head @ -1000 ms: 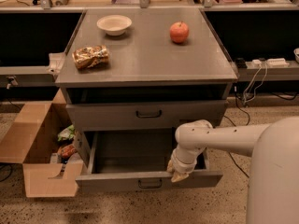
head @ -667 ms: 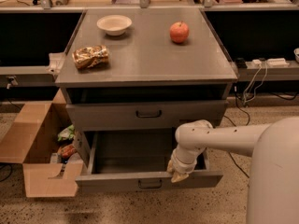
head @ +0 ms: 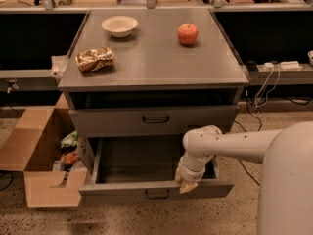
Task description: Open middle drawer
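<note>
The middle drawer (head: 122, 190) is a wide grey metal drawer that stands pulled out, with its grey box interior showing. Its small black loop handle (head: 156, 195) sits at the centre of the flat front. My gripper (head: 188, 182) hangs from the white arm (head: 230, 146) and rests at the top rim of the drawer front, just right of the handle. The gripper is not on the handle. The grey drawer above it (head: 112, 122), with its own black handle (head: 155, 119), is shut.
On the cabinet top (head: 146, 58) lie a white bowl (head: 120, 25), a red apple (head: 188, 34) and a snack bag (head: 95, 58). An open cardboard box (head: 34, 146) with packets stands on the floor at the left. Cables (head: 264, 87) hang at the right.
</note>
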Available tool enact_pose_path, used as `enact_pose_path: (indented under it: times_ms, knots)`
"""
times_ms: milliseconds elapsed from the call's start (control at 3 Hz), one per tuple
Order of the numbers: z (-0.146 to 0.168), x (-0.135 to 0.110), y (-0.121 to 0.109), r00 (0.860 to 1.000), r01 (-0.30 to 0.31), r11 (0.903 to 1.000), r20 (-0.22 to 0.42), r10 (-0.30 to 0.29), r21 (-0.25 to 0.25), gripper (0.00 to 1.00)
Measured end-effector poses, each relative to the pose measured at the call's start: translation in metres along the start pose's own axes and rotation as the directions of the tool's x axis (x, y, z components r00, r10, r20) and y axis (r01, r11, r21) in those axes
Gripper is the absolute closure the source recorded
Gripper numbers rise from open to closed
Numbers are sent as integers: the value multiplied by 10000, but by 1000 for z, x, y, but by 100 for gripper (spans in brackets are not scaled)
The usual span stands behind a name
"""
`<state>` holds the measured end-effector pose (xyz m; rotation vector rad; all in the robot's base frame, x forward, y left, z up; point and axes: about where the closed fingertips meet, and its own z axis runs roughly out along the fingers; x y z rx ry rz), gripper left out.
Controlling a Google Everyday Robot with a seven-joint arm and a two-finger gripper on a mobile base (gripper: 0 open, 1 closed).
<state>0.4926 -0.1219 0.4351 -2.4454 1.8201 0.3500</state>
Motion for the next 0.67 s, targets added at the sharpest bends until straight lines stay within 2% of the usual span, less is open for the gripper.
enact_pose_path:
  times_ms: [333, 667]
  knots:
    - [0, 0, 0, 10000, 0, 10000, 0, 0, -1, 0]
    - [0, 0, 0, 10000, 0, 10000, 0, 0, -1, 0]
